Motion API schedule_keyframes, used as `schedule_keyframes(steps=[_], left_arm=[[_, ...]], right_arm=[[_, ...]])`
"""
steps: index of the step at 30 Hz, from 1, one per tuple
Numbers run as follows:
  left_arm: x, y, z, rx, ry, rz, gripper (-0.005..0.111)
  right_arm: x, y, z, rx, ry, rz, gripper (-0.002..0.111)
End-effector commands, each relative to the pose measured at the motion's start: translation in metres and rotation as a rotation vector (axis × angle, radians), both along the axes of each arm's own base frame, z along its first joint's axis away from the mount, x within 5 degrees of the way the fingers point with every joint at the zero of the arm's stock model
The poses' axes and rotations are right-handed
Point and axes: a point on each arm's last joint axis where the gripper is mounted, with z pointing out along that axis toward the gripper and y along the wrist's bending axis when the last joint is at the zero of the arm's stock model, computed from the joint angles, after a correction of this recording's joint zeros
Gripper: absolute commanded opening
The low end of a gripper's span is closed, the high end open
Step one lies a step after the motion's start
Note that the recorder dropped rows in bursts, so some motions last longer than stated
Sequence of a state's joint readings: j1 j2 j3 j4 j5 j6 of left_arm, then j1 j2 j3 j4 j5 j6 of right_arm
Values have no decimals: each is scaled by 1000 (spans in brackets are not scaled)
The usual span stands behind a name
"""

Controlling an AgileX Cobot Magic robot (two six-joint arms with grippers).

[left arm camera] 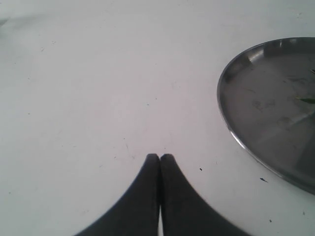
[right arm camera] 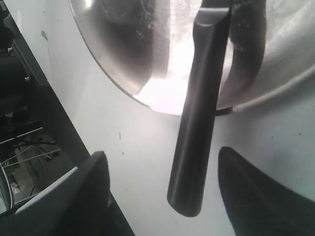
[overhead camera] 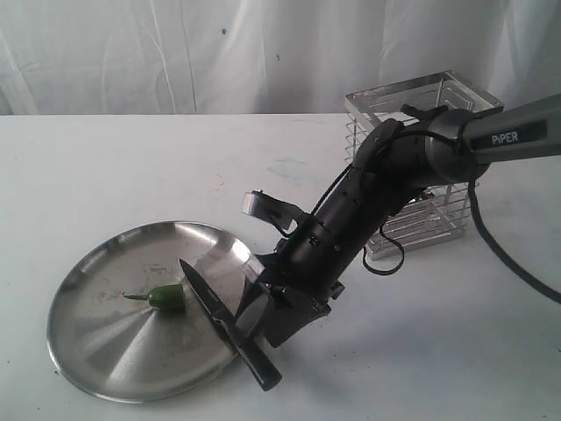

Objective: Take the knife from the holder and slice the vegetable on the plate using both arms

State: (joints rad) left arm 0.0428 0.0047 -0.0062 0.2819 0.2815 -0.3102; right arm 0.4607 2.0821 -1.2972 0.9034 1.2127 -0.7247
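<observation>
**A:** Knife first: where does it lie, and why that way?

**B:** Start big. The white table carries everything. Over it the right arm, the one marked PiPER, slopes down from in front of the wire holder toward the steel plate. The knife is out of the holder. Its dark blade rests on the plate, pointing inward, and its black handle crosses the rim and sticks out over the table.

**A:** Why across the rim?

**B:** My guess is that the rim props the handle up, so fingers can get either side of it.

**A:** And the right gripper?

**B:** Spread wide, with one finger on each side of the handle, and neither seems to touch it in the wrist view. It has hold of nothing, and it looks lined up for a grasp.

**A:** The other one?

**B:** The left gripper is pressed closed and empty, hanging above bare table just beside the plate. It's probably parked until something needs steadying.

**A:** Meaning the green chilli?

**B:** Likely. It lies on the plate looking uncut, with its stem pointing away from the blade. It is near the blade but apart from it, as far as I can tell.
</observation>
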Motion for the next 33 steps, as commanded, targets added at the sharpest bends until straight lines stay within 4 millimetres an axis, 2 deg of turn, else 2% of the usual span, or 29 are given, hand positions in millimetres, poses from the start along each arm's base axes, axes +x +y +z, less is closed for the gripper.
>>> schedule_keyframes(steps=[1,7,20,27,30,33], left_arm=[[0,0,-2,3,1,-9,0],[0,0,-2,3,1,-9,0],[0,0,-2,3,1,-9,0],[0,0,-2,3,1,-9,0],[0,0,-2,3,1,-9,0],[0,0,-2,3,1,-9,0]], right_arm=[[-7,-3,-5,-8,22,19,60],[-13,-7,-13,-16,39,28,60],[-21,10,-30,10,61,63,60],[-19,11,-35,1,27,53,59],[-19,11,-42,-7,41,48,55],[-19,11,-50,-17,60,48,44]])
